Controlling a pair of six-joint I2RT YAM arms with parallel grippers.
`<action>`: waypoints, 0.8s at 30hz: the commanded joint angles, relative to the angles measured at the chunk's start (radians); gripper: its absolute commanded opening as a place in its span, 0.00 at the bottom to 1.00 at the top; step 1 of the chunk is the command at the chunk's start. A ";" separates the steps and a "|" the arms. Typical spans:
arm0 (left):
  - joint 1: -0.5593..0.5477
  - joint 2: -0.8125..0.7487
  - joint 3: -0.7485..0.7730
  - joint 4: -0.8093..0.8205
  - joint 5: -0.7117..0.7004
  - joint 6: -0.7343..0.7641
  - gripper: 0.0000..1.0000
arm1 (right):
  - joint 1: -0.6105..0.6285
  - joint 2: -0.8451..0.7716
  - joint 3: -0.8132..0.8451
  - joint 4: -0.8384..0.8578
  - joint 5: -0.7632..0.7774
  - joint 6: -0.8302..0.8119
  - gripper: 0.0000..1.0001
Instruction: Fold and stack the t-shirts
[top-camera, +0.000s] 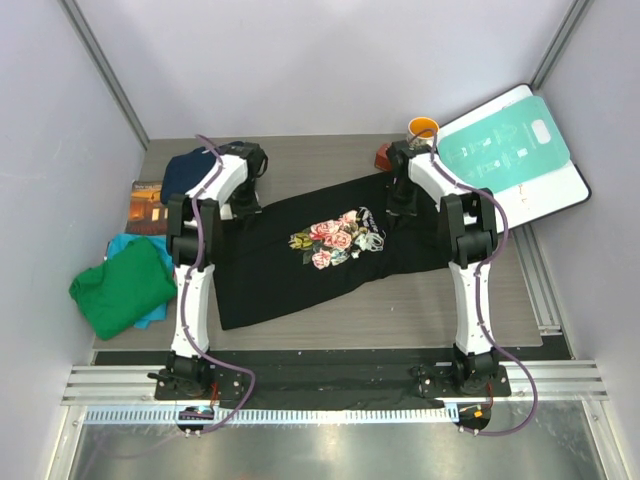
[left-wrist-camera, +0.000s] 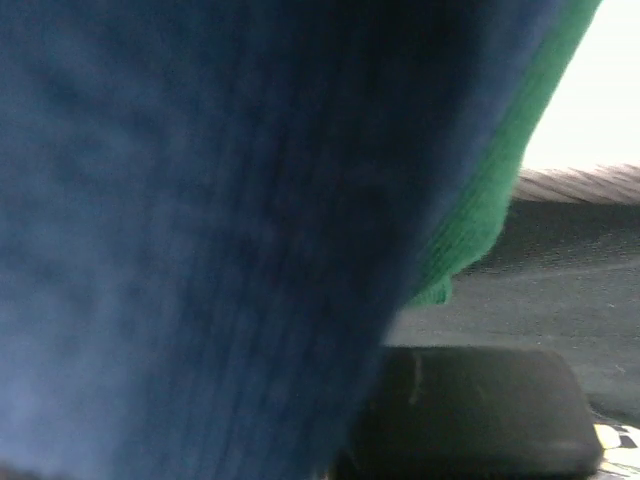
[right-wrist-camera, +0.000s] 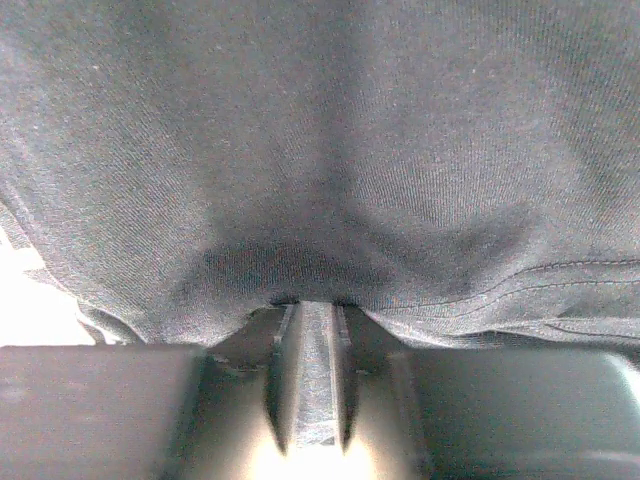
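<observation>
The black t-shirt (top-camera: 300, 270) with the rose print lies spread slantwise across the table. My left gripper (top-camera: 247, 208) is low at its upper left edge, beside the navy t-shirt (top-camera: 190, 170). In the left wrist view navy cloth (left-wrist-camera: 200, 240) covers the jaws; only one dark finger (left-wrist-camera: 470, 410) shows, so it reads as shut, any hold hidden. My right gripper (top-camera: 400, 207) is down on the shirt's upper right part. Its fingers stand close together, with black cloth (right-wrist-camera: 320, 150) puckered into the tips (right-wrist-camera: 305, 300). The green t-shirt (top-camera: 120, 285) lies bunched on the teal one (top-camera: 122, 243) at the left edge.
A brown picture book (top-camera: 145, 205) lies at the left, behind the green shirt. At the back right stand an orange cup (top-camera: 422, 128), a small reddish object (top-camera: 383, 155) and the teal-and-white board (top-camera: 510, 155), which overhangs the table's corner. Grey walls close in on three sides.
</observation>
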 joint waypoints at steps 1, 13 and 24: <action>0.001 -0.034 0.020 -0.022 -0.020 -0.026 0.02 | 0.000 -0.082 0.012 0.069 0.017 -0.033 0.27; 0.001 -0.350 -0.185 0.086 0.018 0.033 0.33 | -0.126 -0.489 -0.447 0.069 0.293 0.140 0.42; 0.001 -0.469 -0.419 0.170 0.080 0.034 0.32 | -0.253 -0.770 -0.795 0.244 0.273 0.103 0.57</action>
